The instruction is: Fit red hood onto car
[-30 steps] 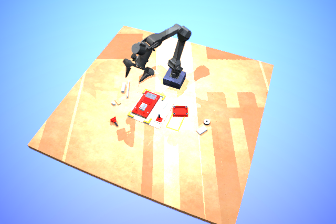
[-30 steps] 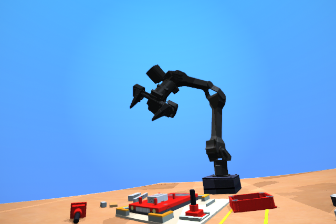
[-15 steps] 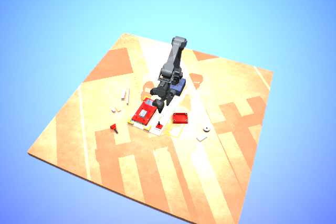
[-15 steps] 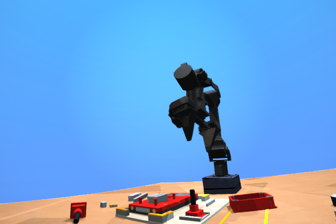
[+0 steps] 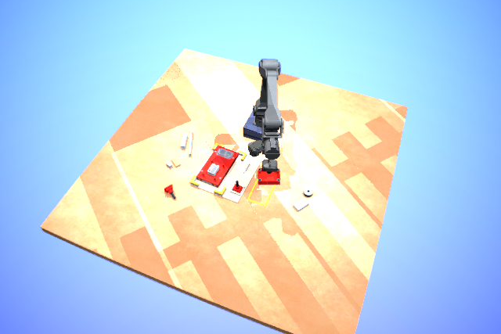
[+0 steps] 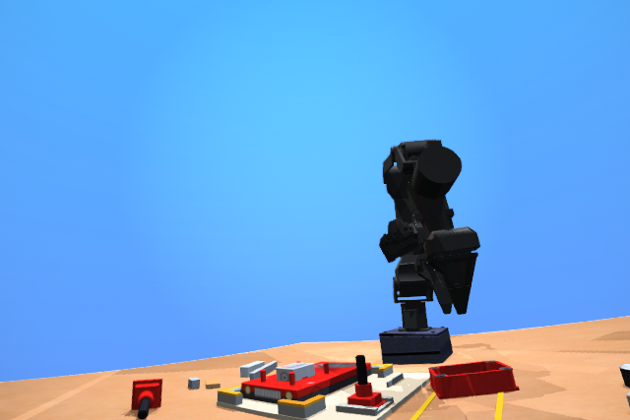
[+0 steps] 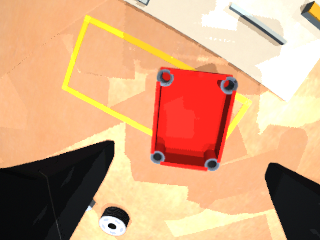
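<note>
wrist view: nearest, the gripper (image 5: 270,166) (image 6: 454,311) (image 7: 191,159) has its fingers spread wide with nothing between them; past them, the inside of the red hood (image 5: 268,177) (image 6: 472,380) (image 7: 192,117) shows, which the exterior view mostly hides behind its walls. the exterior view shows the gripper well above the hood, a height the top view doesn't give.

the hood lies on the table beside the jig plate (image 5: 253,170) (image 6: 407,390) (image 7: 250,60), open side up and roof down, over part of the yellow outline (image 5: 257,202) (image 6: 498,405) (image 7: 108,111). its long axis runs nearly up and down in the wrist view, slightly tilted, and sideways in the top view.

counted: one hood with four corner bosses, one chassis (image 5: 226,164) (image 6: 325,380), one engine block (image 5: 213,169) (image 6: 300,370) on it, three pegs (image 6: 291,378) clear in the exterior view, and four yellow-topped corners (image 5: 219,192) (image 6: 301,405) in the top view.
</note>
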`<state>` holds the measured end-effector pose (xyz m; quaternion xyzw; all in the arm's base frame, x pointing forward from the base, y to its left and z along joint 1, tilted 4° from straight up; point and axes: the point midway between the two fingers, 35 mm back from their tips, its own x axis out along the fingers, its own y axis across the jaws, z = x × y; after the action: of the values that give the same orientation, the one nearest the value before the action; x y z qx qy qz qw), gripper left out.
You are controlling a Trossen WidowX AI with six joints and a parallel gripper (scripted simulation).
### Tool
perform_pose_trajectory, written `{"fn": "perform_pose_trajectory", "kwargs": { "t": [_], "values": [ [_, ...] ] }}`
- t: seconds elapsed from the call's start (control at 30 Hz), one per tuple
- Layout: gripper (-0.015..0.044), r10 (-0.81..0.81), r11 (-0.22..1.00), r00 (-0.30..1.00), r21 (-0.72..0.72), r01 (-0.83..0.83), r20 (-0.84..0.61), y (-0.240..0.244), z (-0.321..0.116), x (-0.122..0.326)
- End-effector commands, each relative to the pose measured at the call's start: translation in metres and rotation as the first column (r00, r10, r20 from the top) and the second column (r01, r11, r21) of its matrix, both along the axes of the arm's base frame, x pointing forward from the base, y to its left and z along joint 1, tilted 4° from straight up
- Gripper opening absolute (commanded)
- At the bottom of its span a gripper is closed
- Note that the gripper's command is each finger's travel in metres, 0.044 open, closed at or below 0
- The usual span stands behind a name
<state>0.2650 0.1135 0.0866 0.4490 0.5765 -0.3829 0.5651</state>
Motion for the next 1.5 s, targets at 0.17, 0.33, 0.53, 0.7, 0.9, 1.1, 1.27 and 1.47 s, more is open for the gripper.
{"fn": "perform_pose_trajectory", "kwargs": {
  "t": [0.17, 0.33, 0.53, 0.7, 0.9, 1.1, 1.27, 1.47],
  "values": [
    [0.044, 0.012, 1.0, 1.0, -0.006, -0.012, -0.005, 0.001, -0.006, -0.001],
    [0.044, 0.012, 1.0, 1.0, -0.006, -0.012, -0.005, 0.002, -0.01, -0.001],
    [0.044, 0.012, 1.0, 1.0, -0.006, -0.012, -0.005, 0.003, -0.015, -0.001],
    [0.044, 0.012, 1.0, 1.0, -0.006, -0.012, -0.005, 0.004, -0.019, -0.001],
    [0.044, 0.012, 1.0, 1.0, -0.006, -0.012, -0.005, 0.004, -0.024, -0.001],
    [0.044, 0.012, 1.0, 1.0, -0.006, -0.012, -0.005, 0.005, -0.029, -0.001],
    [0.044, 0.012, 1.0, 1.0, -0.006, -0.012, -0.005, 0.006, -0.033, -0.001],
    [0.044, 0.012, 1.0, 1.0, -0.006, -0.012, -0.005, 0.006, -0.038, -0.001]
  ]
}}
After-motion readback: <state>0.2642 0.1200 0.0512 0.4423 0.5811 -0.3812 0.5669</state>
